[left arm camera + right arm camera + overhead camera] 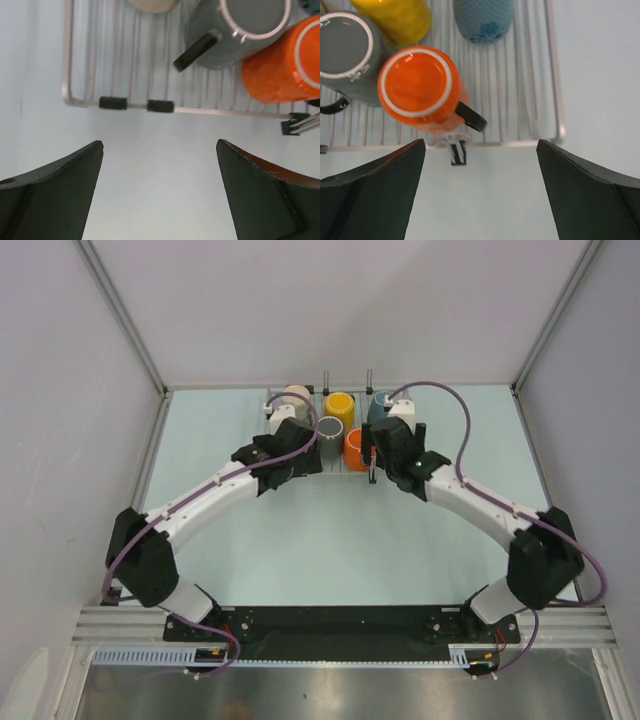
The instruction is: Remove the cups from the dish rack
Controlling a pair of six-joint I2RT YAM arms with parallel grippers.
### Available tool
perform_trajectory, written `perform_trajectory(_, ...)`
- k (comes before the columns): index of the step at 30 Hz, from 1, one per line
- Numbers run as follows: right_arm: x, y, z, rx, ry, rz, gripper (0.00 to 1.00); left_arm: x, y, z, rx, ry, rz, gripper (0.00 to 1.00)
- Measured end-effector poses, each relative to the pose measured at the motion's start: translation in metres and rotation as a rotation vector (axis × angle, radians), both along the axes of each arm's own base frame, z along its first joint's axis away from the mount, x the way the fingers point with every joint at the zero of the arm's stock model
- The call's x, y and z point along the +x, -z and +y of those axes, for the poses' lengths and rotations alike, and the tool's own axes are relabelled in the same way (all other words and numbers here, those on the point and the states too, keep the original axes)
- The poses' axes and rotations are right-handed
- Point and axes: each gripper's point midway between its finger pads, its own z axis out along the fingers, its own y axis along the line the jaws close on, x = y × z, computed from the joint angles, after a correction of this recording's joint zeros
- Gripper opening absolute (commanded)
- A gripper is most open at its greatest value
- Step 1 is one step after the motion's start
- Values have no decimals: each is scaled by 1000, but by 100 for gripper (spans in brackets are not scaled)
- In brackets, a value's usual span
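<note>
The silver wire dish rack [336, 468] lies at the far middle of the table. On it stand a cream cup [296, 397], a yellow cup [340, 405], a light blue cup [381, 406], a dark grey cup [330, 430] and an orange cup [356, 446]. My left gripper [160, 142] hangs open just short of the rack's front rim [125, 104], with the grey cup [220, 45] and orange cup [280, 65] ahead to its right. My right gripper [481, 142] is open too, near the rim [520, 142], with the orange cup [417, 87] ahead to its left. Neither holds anything.
Grey walls close the table in on the left, right and back. Two upright prongs [347, 378] rise at the rack's far edge. A small black clip [458, 152] sits at the rack's front rim. Bare pale table [330, 540] lies between the rack and the arm bases.
</note>
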Motion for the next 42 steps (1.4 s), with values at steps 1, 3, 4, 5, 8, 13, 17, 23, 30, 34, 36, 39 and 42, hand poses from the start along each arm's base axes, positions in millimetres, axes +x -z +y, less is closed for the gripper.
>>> perform_trajectory(1, 10, 4, 8, -1, -9, 7, 100, -9, 3, 8, 6, -9, 11, 100)
perform_trajectory(3, 26, 7, 20, -4, -27, 16, 100, -24, 5, 21, 9, -22, 22, 100)
perform_trajectory(4, 35, 9, 27, -1, -35, 17, 100, -31, 4, 27, 6, -27, 19, 100)
perform_trajectory(5, 42, 10, 32, 3, -42, 17, 100, -35, 2, 31, 3, -31, 14, 100)
perform_trajectory(8, 52, 14, 43, 15, -62, 21, 100, -48, -9, 45, -9, -44, -17, 100)
perform_trajectory(13, 62, 19, 51, 31, -91, 36, 100, -58, -21, 56, -28, -54, -56, 100)
perform_trajectory(17, 67, 24, 57, 37, -112, 51, 99, -62, -13, 60, -13, -57, -43, 100)
perform_trajectory(23, 74, 33, 66, 42, -132, 69, 100, -65, -1, 62, 10, -56, -14, 100)
perform_trajectory(30, 81, 49, 72, 25, -138, 102, 100, -67, 4, 63, 14, -61, -3, 100)
perform_trajectory(34, 82, 60, 72, 16, -134, 124, 100, -67, 5, 64, 16, -61, 0, 100)
perform_trajectory(36, 81, 63, 71, 13, -133, 132, 100, -68, 7, 64, 18, -61, 3, 100)
perform_trajectory(39, 80, 64, 71, 19, -128, 132, 100, -69, 11, 65, 21, -64, 12, 100)
perform_trajectory(42, 80, 66, 72, 27, -125, 129, 92, -69, 13, 64, 23, -63, 19, 100)
